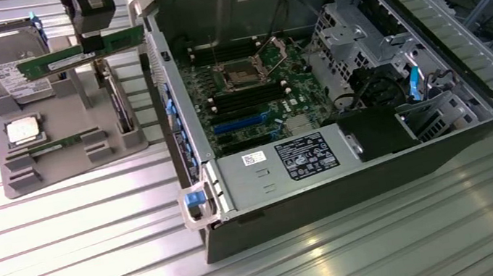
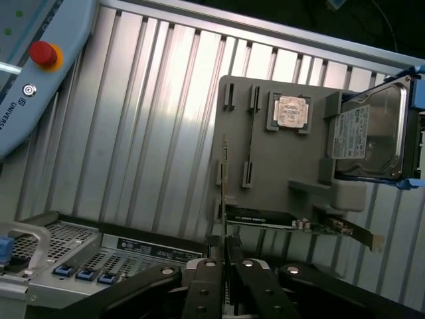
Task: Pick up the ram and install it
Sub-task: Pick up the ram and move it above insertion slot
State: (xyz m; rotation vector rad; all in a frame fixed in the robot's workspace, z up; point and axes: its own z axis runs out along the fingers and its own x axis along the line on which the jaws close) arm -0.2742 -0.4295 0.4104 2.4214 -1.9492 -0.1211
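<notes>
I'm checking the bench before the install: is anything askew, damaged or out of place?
Nothing stands out. The gripper holds one ram stick above the gray tray; the other stick, the processor and the hard drive sit in their holders.

Exterior view: overhead light falling unevenly. Table (image 1: 93,227) ribs throwing pale glare streaks across lower centre and lower right of frame. Computer case (image 1: 334,202) interior sitting dimmer, shadow pooling toward frame's right. Upper right corner going dark. Ram (image 1: 59,61) label reading bright under dark gripper (image 1: 93,38).

Wrist view: table ribs blowing out to near-white glare beside gray tray (image 2: 279,153). Gripper fingers (image 2: 202,292) showing as near-black silhouette. Hard drive (image 2: 372,133) lid glinting softly.
</notes>
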